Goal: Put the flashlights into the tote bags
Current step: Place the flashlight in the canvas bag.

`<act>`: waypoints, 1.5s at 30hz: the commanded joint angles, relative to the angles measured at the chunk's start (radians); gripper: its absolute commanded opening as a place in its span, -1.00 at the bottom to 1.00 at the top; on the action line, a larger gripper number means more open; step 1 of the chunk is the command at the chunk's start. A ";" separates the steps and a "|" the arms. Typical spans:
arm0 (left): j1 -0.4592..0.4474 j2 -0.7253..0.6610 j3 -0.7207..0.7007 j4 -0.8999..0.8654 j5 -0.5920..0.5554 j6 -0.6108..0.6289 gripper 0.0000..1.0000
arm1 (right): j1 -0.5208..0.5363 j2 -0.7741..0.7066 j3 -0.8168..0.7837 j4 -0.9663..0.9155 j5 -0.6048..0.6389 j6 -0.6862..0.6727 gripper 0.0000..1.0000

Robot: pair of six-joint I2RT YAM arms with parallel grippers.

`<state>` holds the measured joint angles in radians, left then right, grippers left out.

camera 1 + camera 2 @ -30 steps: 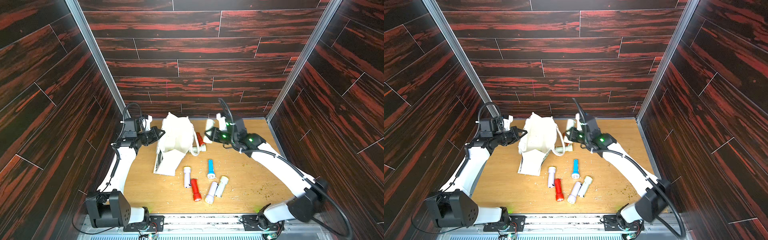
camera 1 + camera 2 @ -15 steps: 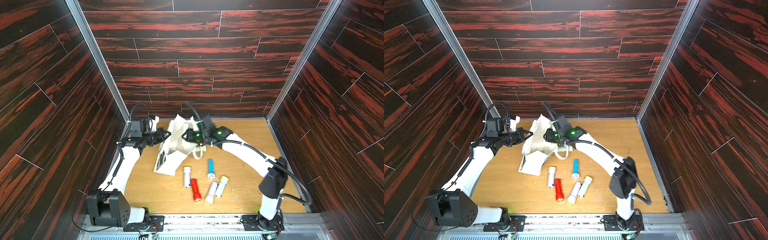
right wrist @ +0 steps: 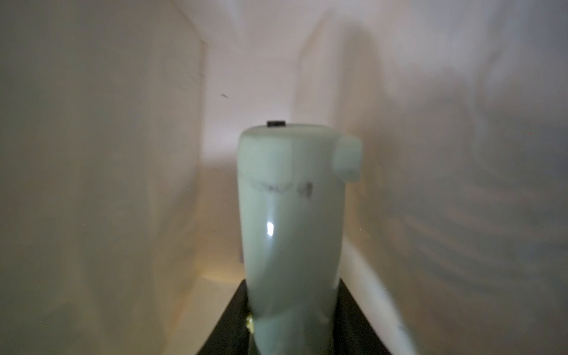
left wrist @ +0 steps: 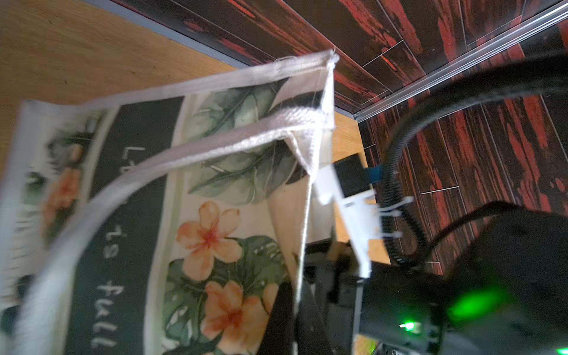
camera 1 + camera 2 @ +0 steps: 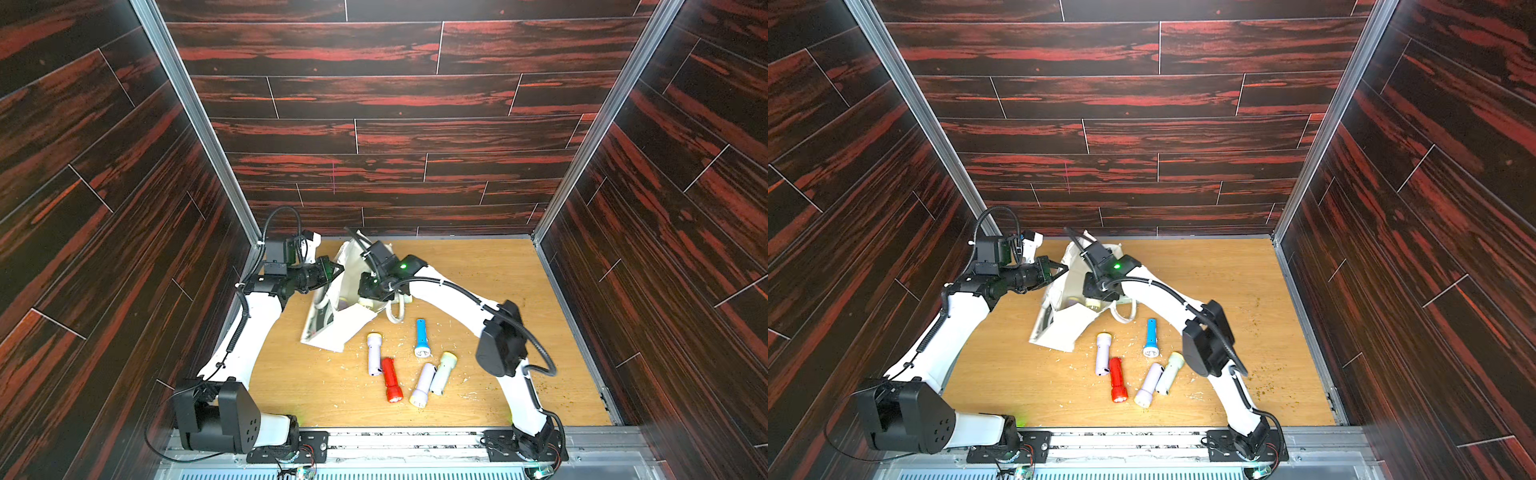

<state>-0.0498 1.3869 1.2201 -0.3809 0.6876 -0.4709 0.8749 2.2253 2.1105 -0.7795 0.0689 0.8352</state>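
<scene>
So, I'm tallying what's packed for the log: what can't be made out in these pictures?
- Tote contents: in both top views the right arm covers most of the mouth.
- Tote bottom: right wrist view, the mint flashlight blocks it; blurred.
- Script: left wrist view, partly blurred, crossed by the strap, cut off at the edge.

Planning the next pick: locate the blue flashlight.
In both top views, the blue flashlight lies loose, right of the tote bag, beyond the red flashlight.
</scene>
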 commanded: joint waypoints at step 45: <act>-0.004 0.003 0.048 -0.069 -0.056 0.067 -1.00 | -0.014 0.197 0.412 -0.233 -0.085 -0.095 0.61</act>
<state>-0.0479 1.4021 1.2278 -0.4252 0.6369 -0.4366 0.8696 2.4672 2.4626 -0.9760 -0.0360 0.7834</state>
